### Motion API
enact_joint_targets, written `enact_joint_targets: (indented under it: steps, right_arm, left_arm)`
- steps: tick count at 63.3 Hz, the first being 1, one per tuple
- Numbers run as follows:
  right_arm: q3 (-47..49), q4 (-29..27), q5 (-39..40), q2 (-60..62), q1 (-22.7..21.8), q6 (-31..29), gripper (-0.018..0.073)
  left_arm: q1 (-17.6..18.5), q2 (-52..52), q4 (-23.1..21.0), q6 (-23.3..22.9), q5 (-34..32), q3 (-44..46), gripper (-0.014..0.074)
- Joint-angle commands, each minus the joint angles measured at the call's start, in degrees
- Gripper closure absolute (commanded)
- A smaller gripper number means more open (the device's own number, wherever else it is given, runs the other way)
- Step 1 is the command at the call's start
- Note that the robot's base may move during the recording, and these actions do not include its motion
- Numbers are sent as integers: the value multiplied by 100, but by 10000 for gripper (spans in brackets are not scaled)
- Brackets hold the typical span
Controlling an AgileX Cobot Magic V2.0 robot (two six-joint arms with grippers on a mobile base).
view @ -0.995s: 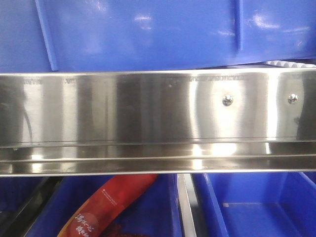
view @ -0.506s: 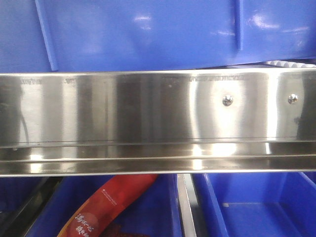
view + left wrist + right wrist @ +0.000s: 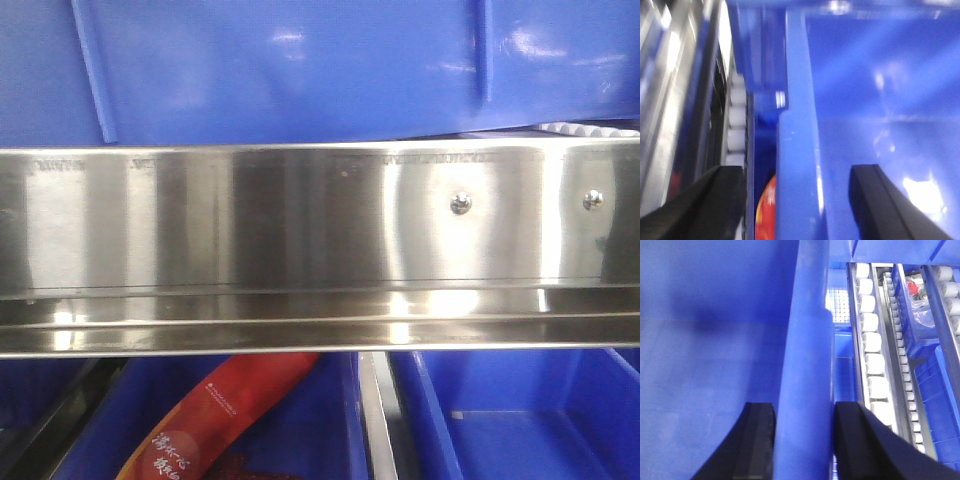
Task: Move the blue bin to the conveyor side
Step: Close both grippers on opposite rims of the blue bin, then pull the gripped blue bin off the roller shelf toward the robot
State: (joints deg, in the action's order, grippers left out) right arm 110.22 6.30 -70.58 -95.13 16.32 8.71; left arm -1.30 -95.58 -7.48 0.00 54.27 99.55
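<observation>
Blue bin [image 3: 715, 340]: stiff, slick plastic, likely light; grasp at rim [image 3: 807, 315], where right end effector [image 3: 802, 412] clamps, left end effector [image 3: 797, 172] straddles open

Warehse: s/s roller rack [image 3: 872, 342]

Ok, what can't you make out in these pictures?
Conveyor: only partly in view.
Large blue plastic bin: front view, cropped by frame and shiny steel rail.
Red printed packet: front view, cut off by bottom edge.
Left gripper: wrist view blurred.
Right gripper: wrist view, straddles bin wall; contact unclear.
</observation>
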Motion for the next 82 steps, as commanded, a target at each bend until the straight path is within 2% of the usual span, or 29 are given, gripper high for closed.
enact_joint_targets:
  steps: [1,53,61,74,82]
  right_arm:
    - [51,152,62,23,-6,-74,638]
    - [51,152,62,23,-6,-74,638]
    - [51,152,62,23,-6,-74,638]
    - [51,152,62,23,-6,-74,638]
    - [51,164,62,23,-6,-74,638]
  left_arm:
    - [-6,-20,-144,0,43,69,270]
    - [-6,-250,-269,0,305,69,272]
    - [-6,-250,-269,0,332,69,349]
    - [-6,-250,-283,0,343,69,633]
    - [-6,-250,-283,0,432,69,609]
